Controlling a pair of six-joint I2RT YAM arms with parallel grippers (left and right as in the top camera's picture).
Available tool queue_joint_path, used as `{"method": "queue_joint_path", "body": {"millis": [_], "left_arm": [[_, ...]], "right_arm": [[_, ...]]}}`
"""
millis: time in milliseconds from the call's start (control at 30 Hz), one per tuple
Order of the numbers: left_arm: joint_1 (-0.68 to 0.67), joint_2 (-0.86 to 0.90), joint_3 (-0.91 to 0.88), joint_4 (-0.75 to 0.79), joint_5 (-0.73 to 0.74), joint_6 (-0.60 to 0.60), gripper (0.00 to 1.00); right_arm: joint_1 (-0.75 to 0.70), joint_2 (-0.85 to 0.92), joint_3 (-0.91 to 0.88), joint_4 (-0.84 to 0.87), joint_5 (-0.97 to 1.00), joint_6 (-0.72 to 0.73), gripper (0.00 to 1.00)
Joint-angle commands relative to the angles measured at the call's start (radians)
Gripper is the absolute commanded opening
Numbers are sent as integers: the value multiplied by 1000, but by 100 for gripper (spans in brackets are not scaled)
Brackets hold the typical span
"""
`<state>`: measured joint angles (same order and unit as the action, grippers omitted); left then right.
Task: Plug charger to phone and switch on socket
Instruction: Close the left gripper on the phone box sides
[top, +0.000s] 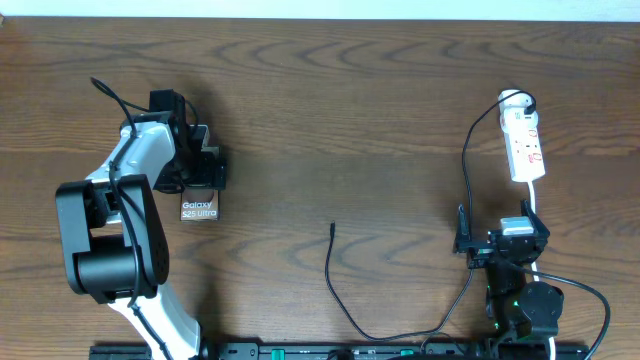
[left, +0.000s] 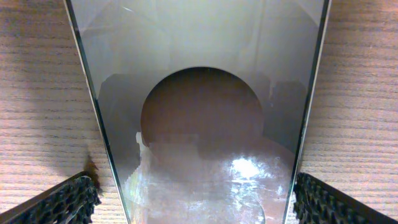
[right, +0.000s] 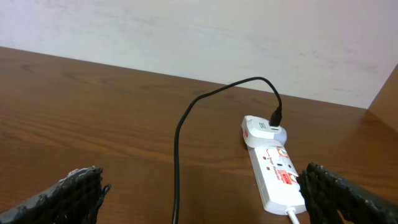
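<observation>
- Our left gripper (left: 196, 202) straddles the phone (left: 199, 112). One pad sits right at one edge and the other stands just off the opposite edge, with a sliver of wood showing between. We read the fingers as spread, not pinching.
- Our right gripper (right: 208, 199) is also spread wide and holds nothing. It hovers over the table (top: 380, 90) just short of the near end of the socket (top: 525, 145).
- We judge the step in hand to be securing the phone, with the plugging itself not yet begun. The plug tip (top: 332, 226) of the charger (top: 330, 265) lies loose on the wood between the two arms, well apart from the phone.
- The next move calls for the left fingers to close squarely on the phone's two long edges. The right arm would then reach across to fetch the tip.
- The phone sits on the left of the table, its lettered end showing nearest us. Its long axis seems to run from near to far (the far end is hidden under the gripper, and we cannot tell which end holds the port).
- The plug tip points toward the far edge. The socket's long axis also runs near to far, with the charger's other end seated at its far end.
</observation>
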<state>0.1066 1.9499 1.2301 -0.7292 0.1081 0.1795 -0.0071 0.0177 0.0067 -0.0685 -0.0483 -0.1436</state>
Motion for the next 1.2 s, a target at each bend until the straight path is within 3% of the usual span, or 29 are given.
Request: {"method": "queue_joint_path", "body": {"millis": [0, 967, 1167], "left_arm": [[-5, 56, -48, -3, 86, -26, 98], [-12, 56, -50, 17, 63, -49, 100], [-12, 56, -50, 17, 63, -49, 93]], "right_arm": [[5, -4, -1, -4, 5, -11, 99], [5, -4, -1, -4, 5, -11, 99], [5, -4, -1, -5, 5, -11, 99]]}}
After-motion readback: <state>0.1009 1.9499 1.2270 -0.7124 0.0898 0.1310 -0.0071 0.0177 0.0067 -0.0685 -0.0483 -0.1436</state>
